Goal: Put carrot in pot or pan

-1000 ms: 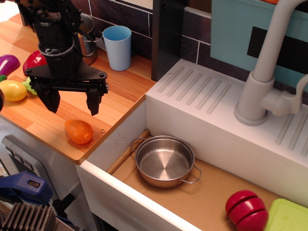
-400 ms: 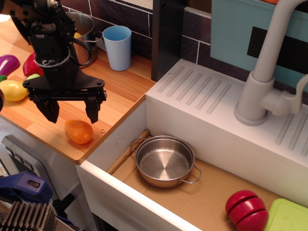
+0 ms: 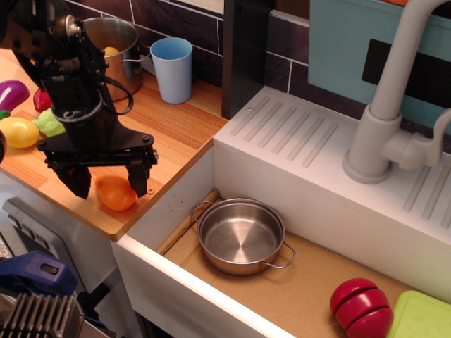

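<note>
The carrot (image 3: pixel 115 192), a glossy orange egg-shaped toy, lies on the wooden counter near its front edge. My gripper (image 3: pixel 110 183) is open and lowered around it, one finger on its left and one on its right. I cannot tell whether the fingers touch it. The pan (image 3: pixel 241 234), shallow shiny steel with two wire loop handles, sits empty in the sink basin to the right, below counter level.
A taller steel pot (image 3: pixel 113 42) and a blue cup (image 3: pixel 172 68) stand at the back of the counter. Yellow (image 3: pixel 18 132), purple (image 3: pixel 12 93) and red (image 3: pixel 40 100) toys lie at the left. A red toy (image 3: pixel 361 307) and green board (image 3: pixel 421 318) are in the basin. The faucet (image 3: pixel 394 91) stands at right.
My gripper has come down, from above the carrot to straddling it. The carrot and pan have not moved.
</note>
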